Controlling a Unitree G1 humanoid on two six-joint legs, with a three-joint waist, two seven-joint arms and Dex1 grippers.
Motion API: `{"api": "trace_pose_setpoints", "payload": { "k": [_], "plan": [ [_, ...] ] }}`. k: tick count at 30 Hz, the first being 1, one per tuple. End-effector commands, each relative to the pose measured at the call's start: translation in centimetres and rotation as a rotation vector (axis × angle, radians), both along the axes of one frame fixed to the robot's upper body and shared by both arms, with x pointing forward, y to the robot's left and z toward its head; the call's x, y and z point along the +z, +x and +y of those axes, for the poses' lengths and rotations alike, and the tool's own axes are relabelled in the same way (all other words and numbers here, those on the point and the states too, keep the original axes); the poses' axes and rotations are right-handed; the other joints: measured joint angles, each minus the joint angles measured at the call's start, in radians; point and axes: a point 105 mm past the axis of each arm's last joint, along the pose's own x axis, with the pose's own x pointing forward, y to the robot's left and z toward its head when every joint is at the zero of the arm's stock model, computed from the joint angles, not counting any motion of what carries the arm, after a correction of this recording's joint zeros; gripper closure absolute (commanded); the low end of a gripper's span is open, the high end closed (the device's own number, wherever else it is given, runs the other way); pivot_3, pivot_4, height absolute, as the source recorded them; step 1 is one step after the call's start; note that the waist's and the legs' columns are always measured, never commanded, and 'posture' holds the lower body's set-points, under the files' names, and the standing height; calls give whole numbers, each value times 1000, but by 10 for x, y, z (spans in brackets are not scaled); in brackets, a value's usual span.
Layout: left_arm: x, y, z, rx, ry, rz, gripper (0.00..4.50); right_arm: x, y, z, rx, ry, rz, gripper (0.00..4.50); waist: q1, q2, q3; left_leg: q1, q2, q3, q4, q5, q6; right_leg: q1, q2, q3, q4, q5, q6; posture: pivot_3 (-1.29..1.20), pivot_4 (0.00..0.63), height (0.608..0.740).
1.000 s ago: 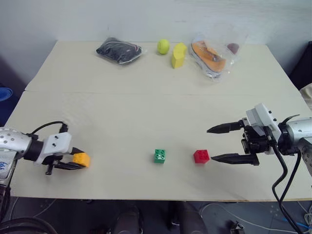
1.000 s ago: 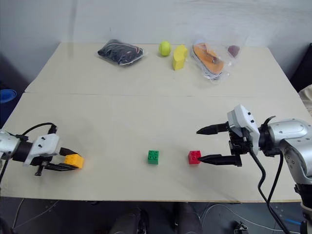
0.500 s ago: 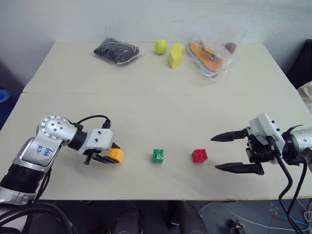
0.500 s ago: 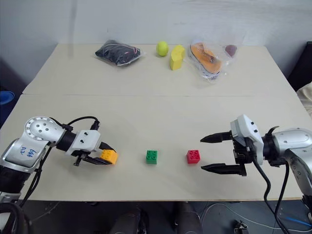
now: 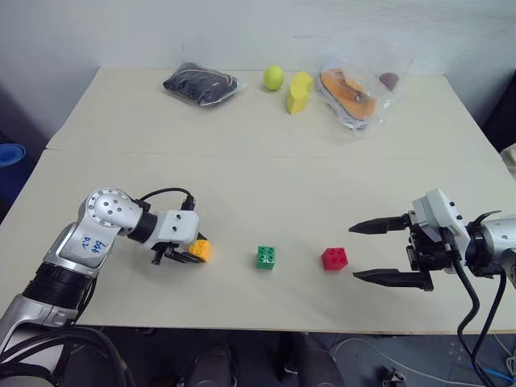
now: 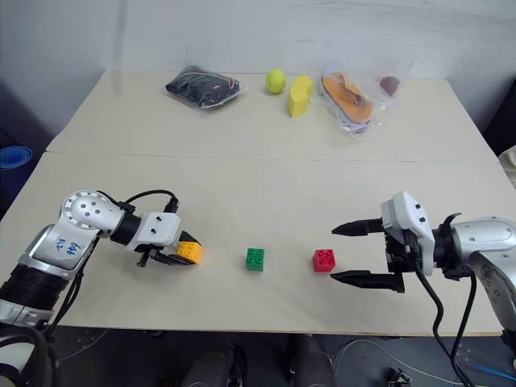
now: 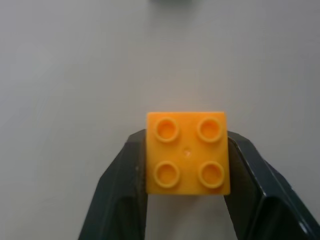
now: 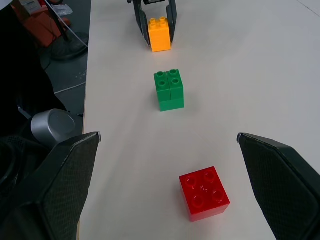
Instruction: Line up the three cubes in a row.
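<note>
- The left gripper has carried the orange cube rightward along the desk's front edge, toward the green cube.
- Its fingers flank the cube; a firm grip I cannot tell.
- The right gripper is wide open near the red cube.
- Next: release, retreat straight.

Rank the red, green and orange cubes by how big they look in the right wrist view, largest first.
1. red cube
2. green cube
3. orange cube

This order follows nearness to the camera: red lies closest, orange farthest. In the head view all three look about alike, so true size is probably the same.
</note>
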Motion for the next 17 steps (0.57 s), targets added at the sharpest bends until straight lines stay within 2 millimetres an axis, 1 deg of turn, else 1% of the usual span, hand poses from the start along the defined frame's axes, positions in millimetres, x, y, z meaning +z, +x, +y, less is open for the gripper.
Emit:
{"api": "trace_pose_setpoints", "payload": {
  "k": [1,3,5,7,9,11,12,14,17],
  "plan": [
    [12,-4,5,33,-31,10,1183,3,-1,0,5,-4,-34,0,1,0,0,0,0,0,0,0,0,0,0,0,0,0,0,0,150,740],
    [25,-6,11,72,-65,19,542,2,0,-4,-1,-15,-36,0,0,0,0,0,0,0,0,0,0,0,0,0,0,0,0,0,150,740],
    [39,-11,23,110,-85,27,32,1,1,-10,-8,-38,-39,0,0,0,0,0,0,-1,0,0,0,0,0,0,0,0,0,0,150,740],
    [55,-20,41,145,-90,26,32,-1,-1,-22,-11,-78,-35,0,-2,0,0,0,0,-1,0,0,0,0,0,0,0,0,0,0,150,740],
    [74,-34,71,189,-81,21,32,-4,-3,-40,-17,-128,-21,0,-7,0,0,0,0,0,0,0,0,0,-1,0,-1,0,0,0,150,740],
    [86,-47,85,204,-93,17,32,-4,-1,-52,-38,-142,-13,0,-12,0,0,0,1,0,-1,0,0,0,0,0,-1,0,0,0,150,740],
    [92,-52,92,246,-98,13,32,-3,2,-59,-56,-147,-13,0,-16,0,0,0,1,0,-1,0,0,0,-1,0,-2,0,0,0,150,740],
    [99,-58,99,298,-110,4,32,-4,5,-68,-74,-153,-9,0,-17,0,0,1,0,0,0,0,0,1,-2,0,-5,0,0,0,150,740],
    [102,-62,97,306,-145,-26,32,-5,8,-72,-78,-147,-3,0,-17,0,0,1,0,-1,0,0,0,1,-2,0,-5,0,0,0,150,740]
  ]
}}
